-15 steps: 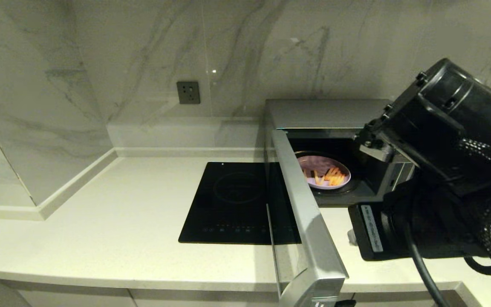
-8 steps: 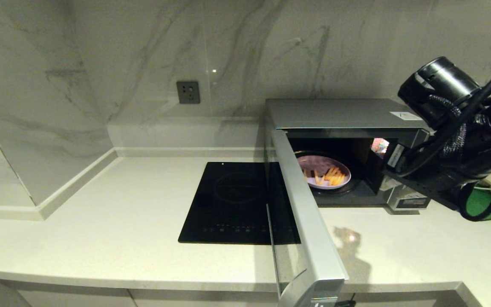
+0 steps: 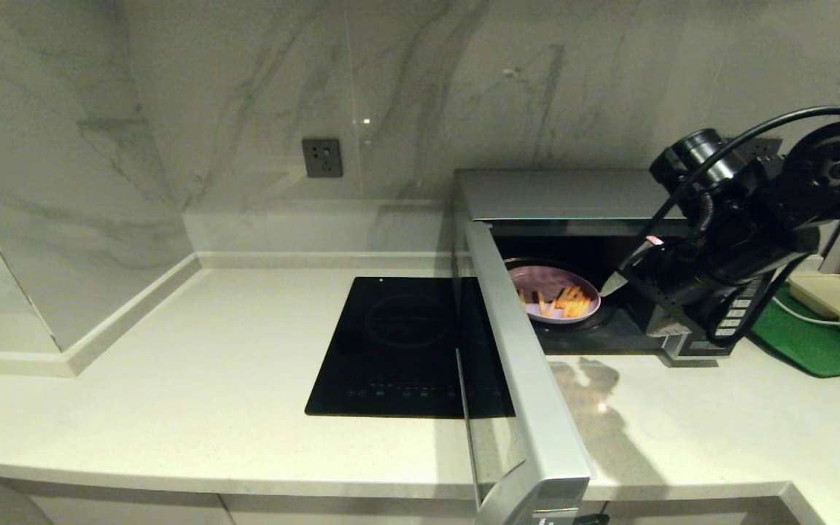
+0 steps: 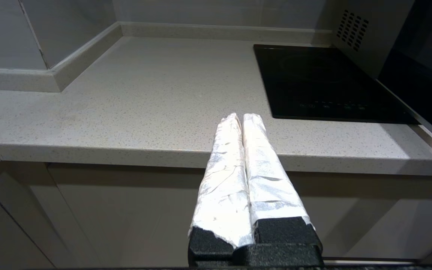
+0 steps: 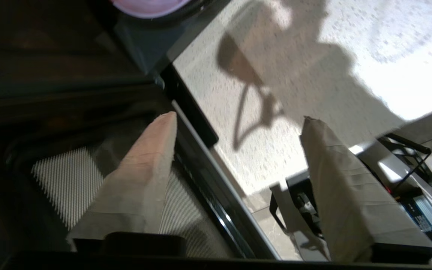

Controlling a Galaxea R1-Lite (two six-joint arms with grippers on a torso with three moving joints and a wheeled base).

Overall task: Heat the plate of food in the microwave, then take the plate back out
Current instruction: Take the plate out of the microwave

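The silver microwave (image 3: 573,191) stands at the back right of the counter with its door (image 3: 529,379) swung wide open. On the turntable inside lies the lilac plate of food (image 3: 555,295) with orange-yellow sticks; its rim also shows in the right wrist view as the plate (image 5: 148,6). My right gripper (image 3: 623,281) is open and empty at the right front of the cavity mouth, just right of the plate and apart from it. In its own view the right gripper (image 5: 238,118) straddles the microwave's front sill. My left gripper (image 4: 241,118) is shut and empty, parked low before the counter edge.
A flat black cooktop (image 3: 405,346) lies left of the open door. A green mat (image 3: 814,343) with a beige lidded box (image 3: 839,299) sits right of the microwave. A wall socket (image 3: 321,157) is on the marble backsplash. The counter's front edge (image 4: 126,153) runs before the left gripper.
My right arm has swung away from the camera, down and forward to the microwave's opening. The plate and the door have not moved.
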